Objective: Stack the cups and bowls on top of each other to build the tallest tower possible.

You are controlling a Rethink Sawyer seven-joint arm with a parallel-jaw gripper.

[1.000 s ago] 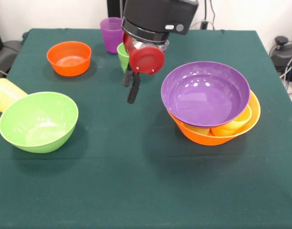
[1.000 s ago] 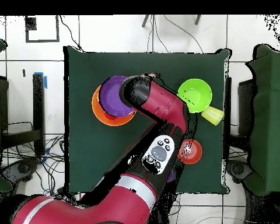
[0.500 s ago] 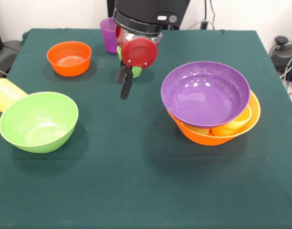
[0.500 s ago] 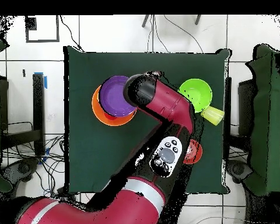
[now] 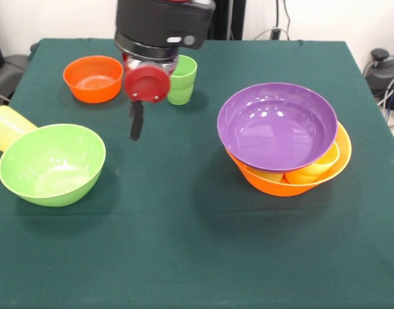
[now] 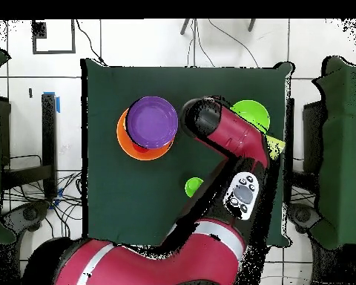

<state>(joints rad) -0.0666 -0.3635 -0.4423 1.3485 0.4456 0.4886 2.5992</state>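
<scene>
My gripper hangs above the green worktop, between the wide purple bowl and the deep lime green bowl. It holds nothing, and I cannot tell how wide it stands, because only one dark tip shows.

The tower is well apart from the lime green bowl, on the other side of the worktop. Its base is the largest yellow-orange bowl. The wide purple bowl lies tilted on top, glossy inside, and yellow-orange cups show under its rim.

A lime green cup stands upright just beside my arm. A pale yellow cup lies on its side, touching the lime green bowl.
</scene>
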